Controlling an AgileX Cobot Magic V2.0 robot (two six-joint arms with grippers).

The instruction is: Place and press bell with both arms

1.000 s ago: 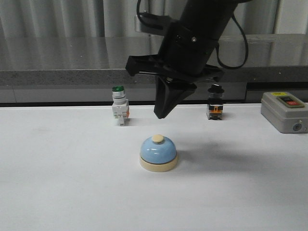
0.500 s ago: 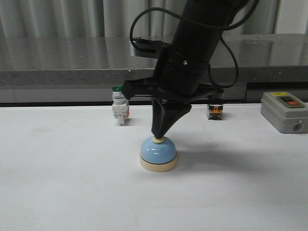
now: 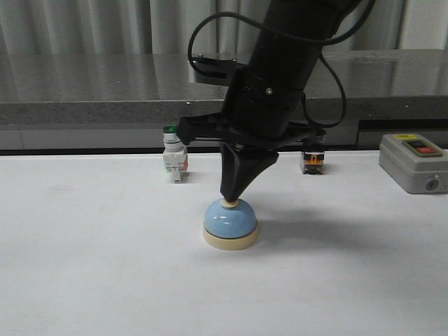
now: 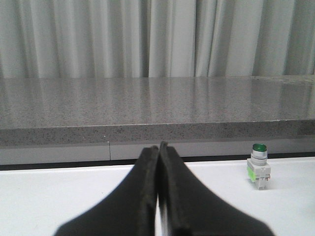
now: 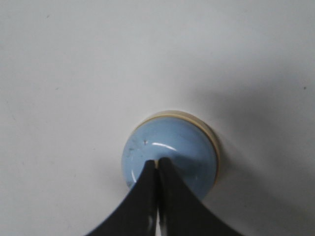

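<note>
Desk (image 3: 84,280), white and wide, is carrying everything in view and is running back to a grey stone ledge (image 3: 91,105) under pale curtains. Over its middle the right arm (image 3: 280,77), bulky and black, is reaching down steeply from the upper right. Its end effector (image 3: 231,198) is pointing straight down with both fingers clenched together into one wedge, grasping nothing. The tip is resting on the cream button of the bell (image 3: 230,224), which is sitting upright on the desk near the centre, slightly nearer than the row of switches.

The right wrist view is showing the same thing: the closed tip is lying over the crown of the blue dome (image 5: 170,152), so the bell is lying directly beneath the end effector, along its long axis. The button itself is hidden there.

The left end effector (image 4: 158,147) is also clenched and empty, facing the ledge with only a green-capped switch (image 4: 259,166) in its view; its arm is not appearing in the front view, so the right arm is clearly the nearer.

At the far right, a grey box with a red button (image 3: 413,162) is standing well apart. A dark switch (image 3: 312,159) is standing partly behind the arm.

In my judgement, placing is done and pressing is in hand; any coming move is turning on that vertical alignment.
</note>
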